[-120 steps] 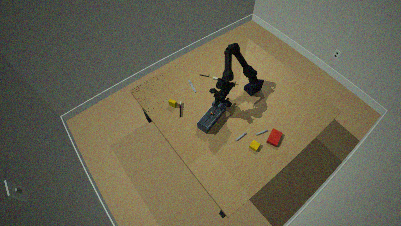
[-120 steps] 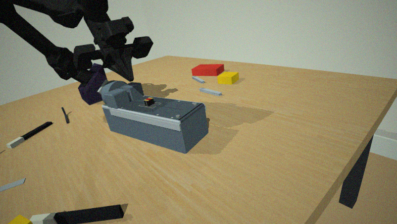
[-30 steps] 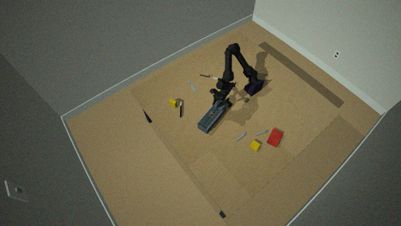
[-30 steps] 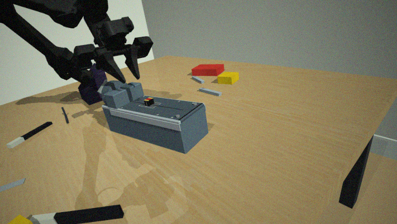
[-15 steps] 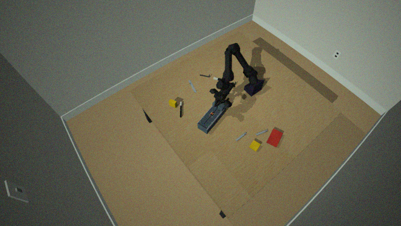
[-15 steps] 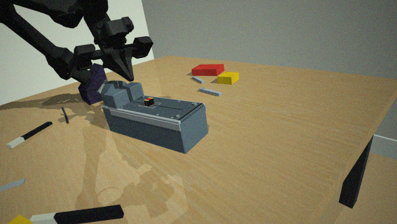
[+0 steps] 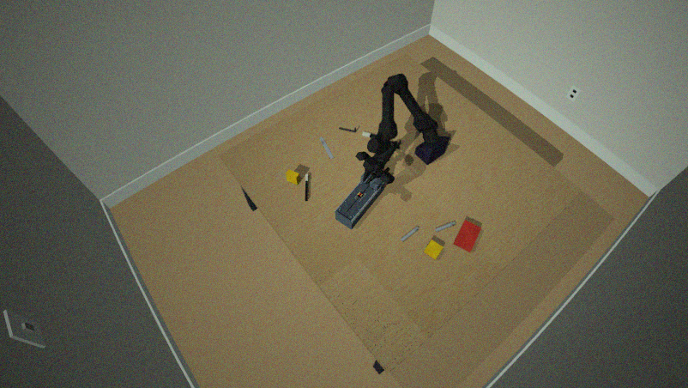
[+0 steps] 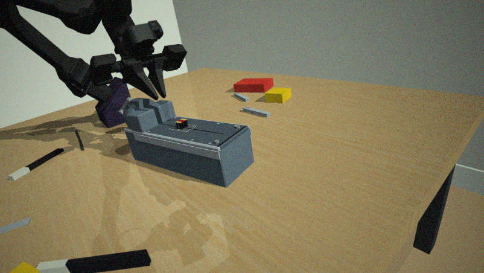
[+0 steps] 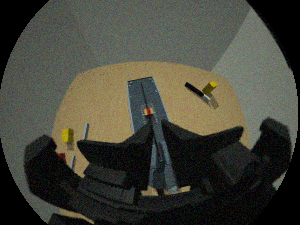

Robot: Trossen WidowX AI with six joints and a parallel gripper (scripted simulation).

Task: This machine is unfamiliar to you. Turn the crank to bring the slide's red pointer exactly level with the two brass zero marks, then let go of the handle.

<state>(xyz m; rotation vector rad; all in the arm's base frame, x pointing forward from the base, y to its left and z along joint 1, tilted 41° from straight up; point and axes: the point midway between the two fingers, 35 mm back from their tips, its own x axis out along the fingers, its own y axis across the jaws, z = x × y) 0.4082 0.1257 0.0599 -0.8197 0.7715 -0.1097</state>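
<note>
The grey-blue machine point(image 7: 359, 202) point(image 8: 189, 145) stands in the middle of the table. Its slide carries a small red pointer point(image 8: 182, 122) point(image 7: 359, 194), about a third of the way along the track from the crank end. The brass marks are too small to make out. The grey crank housing point(image 8: 147, 112) sits at the end nearest the arm. My gripper point(image 8: 157, 96) hangs just above that housing, pointing down. Its fingers stand close together with only a narrow gap and nothing between them. The wrist view looks along the slide point(image 9: 149, 115) between the fingertips point(image 9: 157, 131).
A red block point(image 8: 253, 84), a yellow block point(image 8: 277, 95) and two grey bars point(image 8: 256, 112) lie beyond the machine. A black marker point(image 8: 35, 164), another yellow block point(image 7: 292, 176) and a hex key point(image 7: 348, 129) lie on the other side. The arm's purple base point(image 8: 113, 101) is behind the machine.
</note>
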